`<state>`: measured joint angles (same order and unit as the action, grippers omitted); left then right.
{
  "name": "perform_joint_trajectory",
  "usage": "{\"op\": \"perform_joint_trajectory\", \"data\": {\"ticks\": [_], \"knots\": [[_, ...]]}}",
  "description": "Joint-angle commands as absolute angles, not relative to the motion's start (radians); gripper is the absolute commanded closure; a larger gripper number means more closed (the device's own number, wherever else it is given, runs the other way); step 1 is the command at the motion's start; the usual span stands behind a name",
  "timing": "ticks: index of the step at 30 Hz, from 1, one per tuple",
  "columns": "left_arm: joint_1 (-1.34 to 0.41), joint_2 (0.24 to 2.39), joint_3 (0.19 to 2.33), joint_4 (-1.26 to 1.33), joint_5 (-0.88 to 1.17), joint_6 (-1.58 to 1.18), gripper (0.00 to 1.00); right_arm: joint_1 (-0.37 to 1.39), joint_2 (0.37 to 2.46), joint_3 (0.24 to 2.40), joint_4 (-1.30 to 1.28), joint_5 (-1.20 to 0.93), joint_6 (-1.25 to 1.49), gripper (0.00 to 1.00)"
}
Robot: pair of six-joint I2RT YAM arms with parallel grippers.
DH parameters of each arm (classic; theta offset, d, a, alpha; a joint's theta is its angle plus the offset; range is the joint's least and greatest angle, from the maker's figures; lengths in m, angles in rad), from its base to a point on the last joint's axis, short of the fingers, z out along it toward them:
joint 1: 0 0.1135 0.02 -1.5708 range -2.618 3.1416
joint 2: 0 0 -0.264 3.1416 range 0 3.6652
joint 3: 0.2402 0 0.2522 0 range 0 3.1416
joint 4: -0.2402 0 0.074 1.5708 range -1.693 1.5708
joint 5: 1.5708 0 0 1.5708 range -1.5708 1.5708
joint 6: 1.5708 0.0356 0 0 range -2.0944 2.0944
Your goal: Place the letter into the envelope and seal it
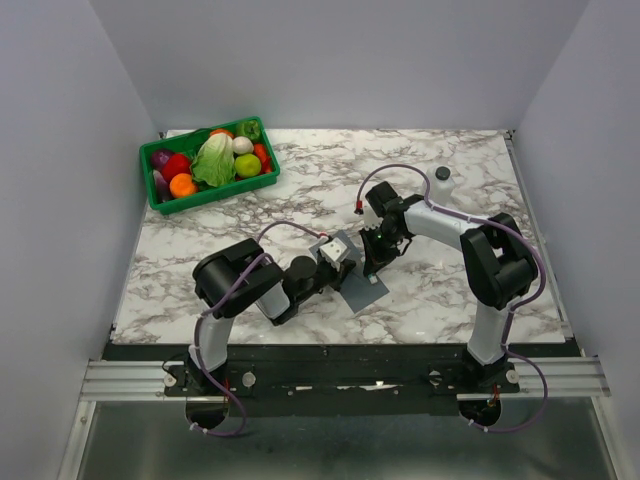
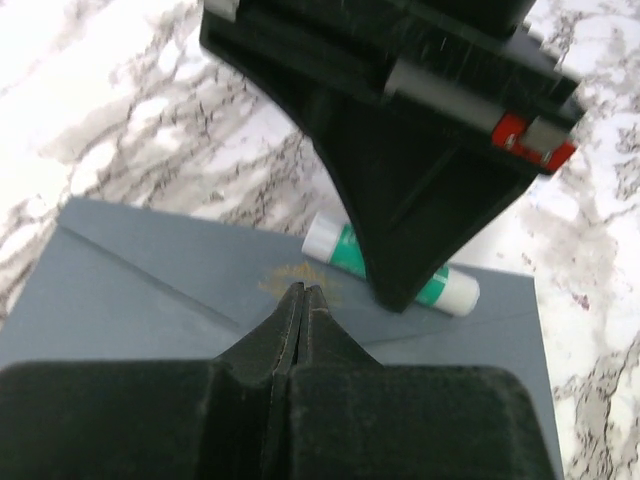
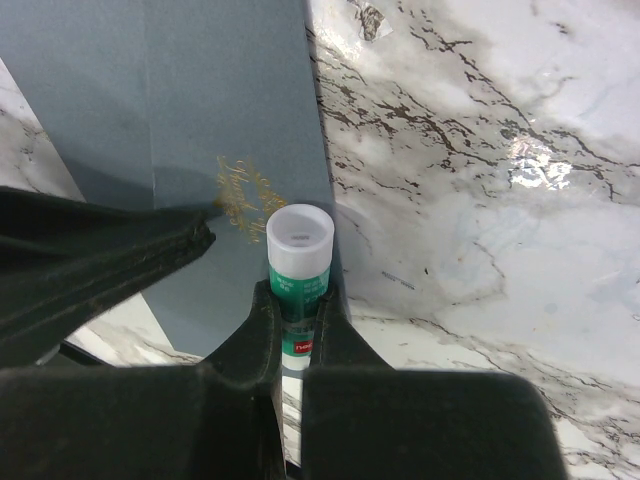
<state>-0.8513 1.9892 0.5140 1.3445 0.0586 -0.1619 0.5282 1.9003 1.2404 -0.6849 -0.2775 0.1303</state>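
A green rectangular plastic basket (image 1: 200, 199) heaped with toy vegetables stands at the far left corner of the white, grey-veined marble desk (image 1: 450, 292). Nearer the middle, the left arm reaches to the right. Its black left fingers (image 2: 285, 335) are pressed together with no gap. Their shared tip rests on a flat slate-grey paper envelope (image 2: 130, 290), at the point of the triangular flap seam, where there is a small gold mark (image 2: 300, 278). The envelope lies flat on the desk near the front centre, between the two arms, with its seam side up.

Just to the right, the black right fingers (image 3: 258, 345) come in over the envelope's edge. They are pinching a small white-and-green glue stick (image 3: 298, 262) around its green body, and one white end faces the right wrist camera. In the left wrist view the stick sits low over the envelope just beyond the gold mark, close to the left fingertips. Whether it touches the paper cannot be told.

Further right and towards the back, a small white round bottle (image 1: 441, 185) stands upright on the desk, well apart from the envelope.
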Motion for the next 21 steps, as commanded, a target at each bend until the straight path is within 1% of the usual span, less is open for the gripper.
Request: {"op": "perform_joint_trajectory", "data": {"ticks": [1,10,16,21], "knots": [[-0.856,2.032,0.477,1.470,0.081,-0.199,1.00,0.532,1.976,1.209,-0.635,-0.250,0.124,0.99],[-0.865,2.103,0.479,1.488,0.130,-0.241,1.00,0.531,1.979,1.215,-0.637,-0.247,0.127,0.99],[-0.853,2.082,0.475,1.461,0.017,-0.213,1.00,0.531,1.965,1.192,-0.626,-0.226,0.130,0.99],[-0.816,2.053,0.515,1.385,0.008,-0.193,1.00,0.531,1.951,1.184,-0.621,-0.230,0.135,0.99]]}}
